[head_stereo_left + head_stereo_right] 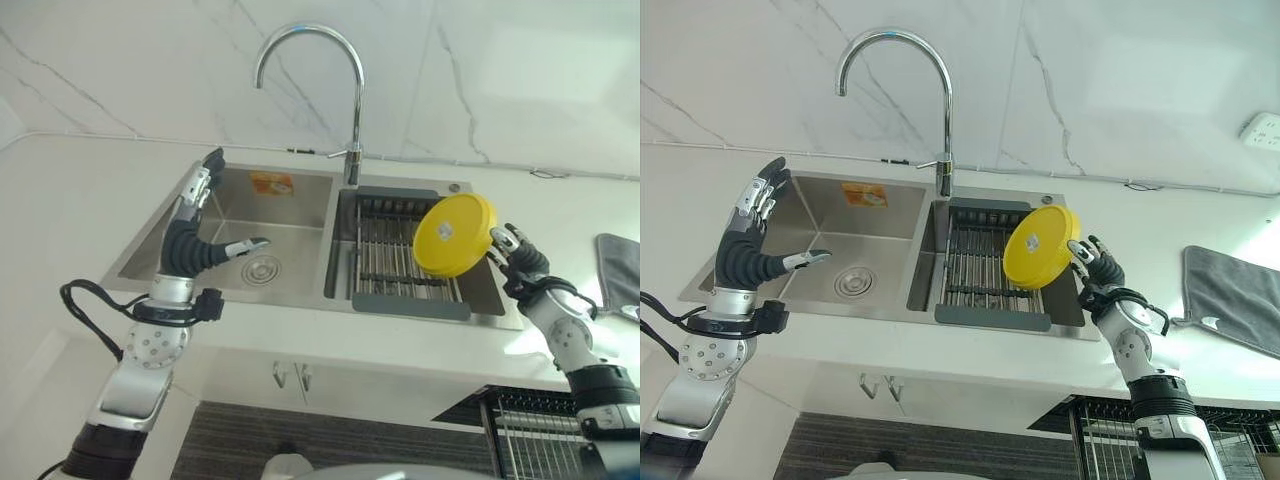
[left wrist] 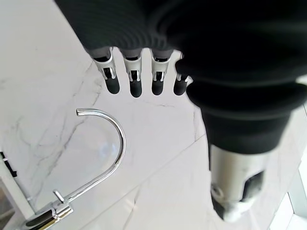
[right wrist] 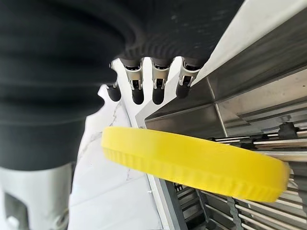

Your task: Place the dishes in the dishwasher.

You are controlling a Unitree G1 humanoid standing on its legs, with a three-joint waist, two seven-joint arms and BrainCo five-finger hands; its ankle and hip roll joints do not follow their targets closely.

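I reach for the round yellow plastic plate [image 1: 455, 235] with my right hand [image 1: 1098, 272]. My fingers are spread open by its right edge, so the plate is to the left of my hand. It is tipped up on its side, with its flat bottom facing me. It stands in the dark wire drying rack [image 1: 400, 262] in the right half of the shiny steel double sink [image 1: 290, 190].

My left hand [image 1: 190, 235] is up over the left half of the sink, fingers straight and spread, holding nothing. It is far from the plate.

The black wire dishwasher rack [image 1: 535, 425] is down low on my right, under the white counter [image 1: 400, 350]. I think the plate must come back over the counter edge and then go down. The tall curved silver tap [image 1: 320, 90] stands behind, out of the way.
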